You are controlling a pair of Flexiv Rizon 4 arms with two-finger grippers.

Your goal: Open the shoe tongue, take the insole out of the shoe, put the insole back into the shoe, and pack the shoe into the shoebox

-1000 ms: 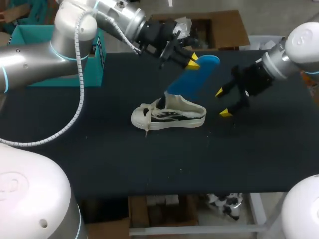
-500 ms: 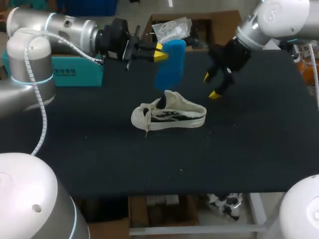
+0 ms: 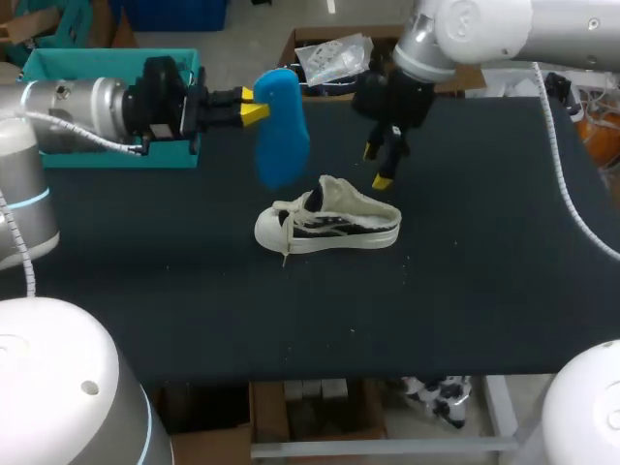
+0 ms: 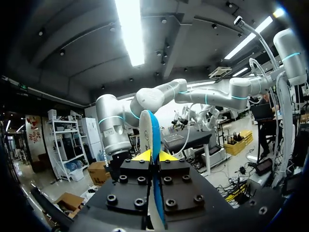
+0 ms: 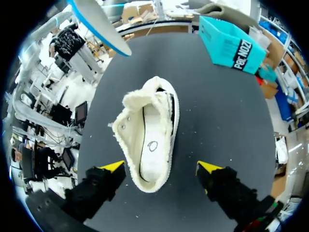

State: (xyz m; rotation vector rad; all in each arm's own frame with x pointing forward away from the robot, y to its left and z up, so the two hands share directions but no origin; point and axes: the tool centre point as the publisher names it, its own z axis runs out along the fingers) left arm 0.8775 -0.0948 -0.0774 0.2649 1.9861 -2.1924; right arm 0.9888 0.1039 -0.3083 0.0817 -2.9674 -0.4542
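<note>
Shoebox [image 3: 97, 64]: The teal box is seen at the table's far left edge, behind the left arm; it is not yet needed.

Left gripper [image 3: 254, 109]: It is pressed onto one end of the insole from both sides and held out sideways, well above the table [image 3: 484, 281].

Insole [image 3: 281, 136]: The blue insole hangs free in the air, up and to the left of the shoe, and touches nothing else.

Shoe [image 3: 329, 221]: It stands upright mid-table with the toe to the left. The collar is spread wide, and the bare inside is shown in the right wrist view.

Right gripper [image 3: 378, 167]: It is spread open and pointed down just over the heel end, with the shoe seen between and ahead of its fingers; nothing is gripped.

Step in hand: The removal appears done, so the return of the insole is judged to be next. The heel or collar is best steadied by the right gripper first. The free end of the insole should then be lowered towards the toe and slid in flat, so that it does not buckle against the lining.

Change: A second ago the insole's lower end was at the shoe's opening and the left gripper was farther right; both have been swung left and clear. The right gripper has been brought from the shoe's right side to over its heel. The shoe has not been shifted.
</note>
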